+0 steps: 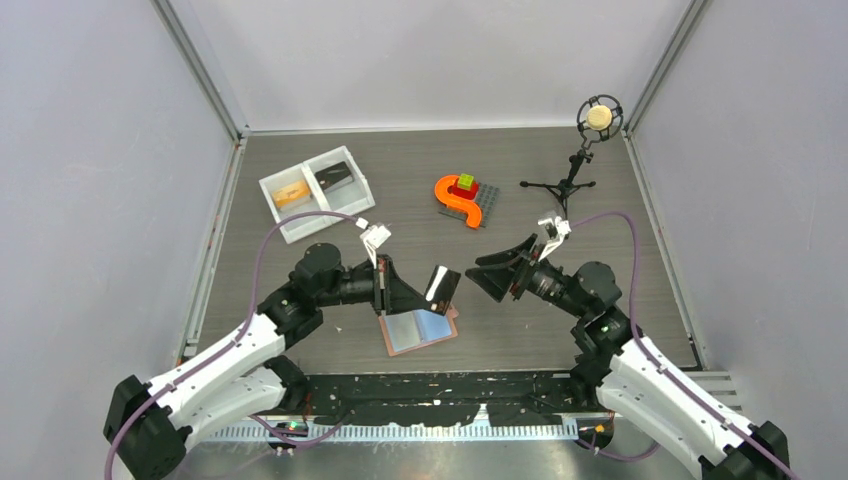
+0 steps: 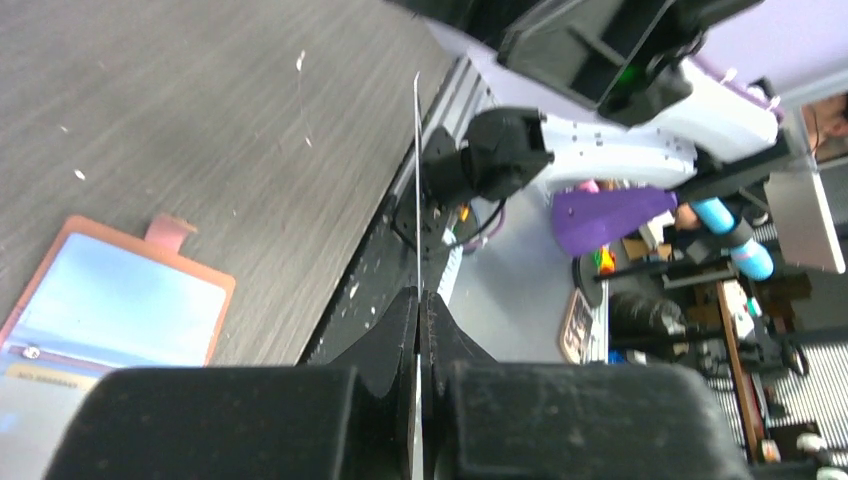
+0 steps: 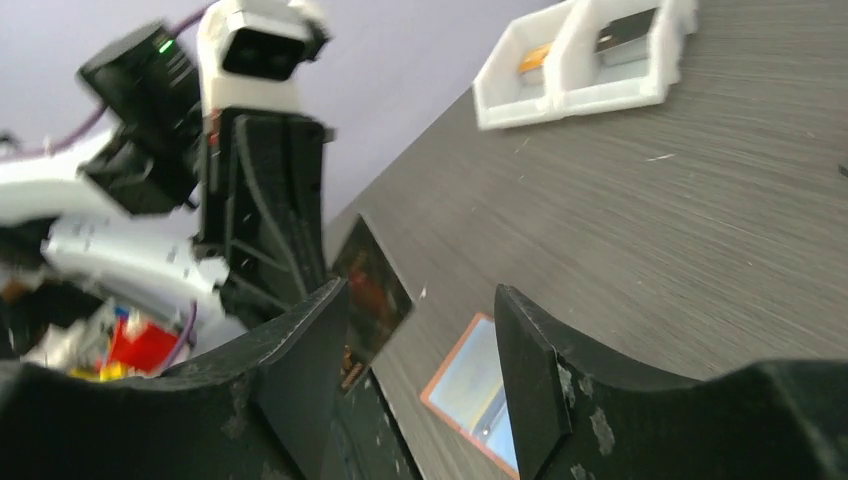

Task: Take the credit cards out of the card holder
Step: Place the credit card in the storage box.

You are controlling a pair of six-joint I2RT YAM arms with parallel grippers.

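Overhead view of a dark wood-grain table (image 1: 520,340), with two white-and-black robot arms reaching in from the bottom edge. Just below the centre of the frame, a salmon-brown bi-fold card holder (image 1: 420,330) lies spread open and flat, its light blue pockets facing up. Directly above it in the frame, the left gripper (image 1: 428,292) is clenched on a thin dark grey-black credit card (image 1: 441,284), which is tilted in the air, clear of the holder. The left wrist view shows this card edge-on, pinched between the two black fingers. Just right of the card, the right gripper (image 1: 483,278) faces it with jaws spread apart, holding nothing. A white two-compartment tray (image 1: 275,212) sits in the upper left. An orange S-shaped plastic piece (image 1: 447,188) lies at top centre, and a microphone on a black tripod (image 1: 598,118) stands in the upper right.
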